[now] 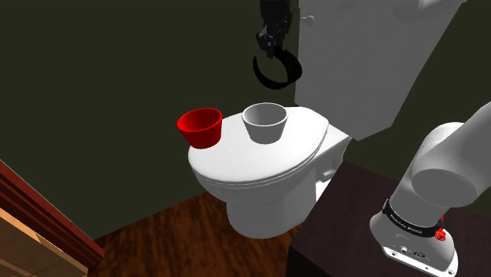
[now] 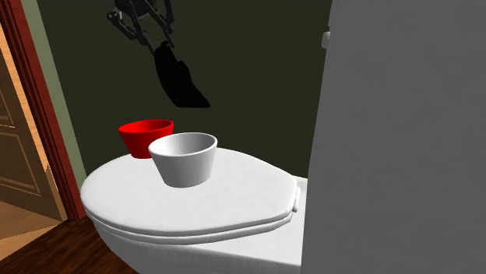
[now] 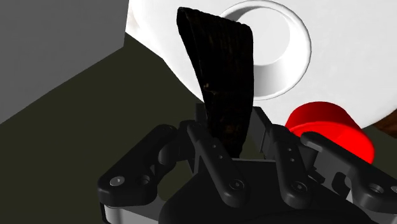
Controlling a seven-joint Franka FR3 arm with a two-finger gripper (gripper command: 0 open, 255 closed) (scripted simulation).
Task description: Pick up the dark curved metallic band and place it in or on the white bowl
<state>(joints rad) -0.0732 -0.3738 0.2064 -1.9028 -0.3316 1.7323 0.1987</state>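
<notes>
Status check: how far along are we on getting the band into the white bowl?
Done: the pick-up; the claw is shut on the dark curved band, well above the toilet lid. In hand: the carry; the band hangs high, roughly over the white bowl, which stands beside the red bowl. Left: lowering and release; the band touches no bowl yet.

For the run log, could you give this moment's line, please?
gripper: shut on dark curved band | band: airborne | white round bowl: on white toilet lid
</notes>
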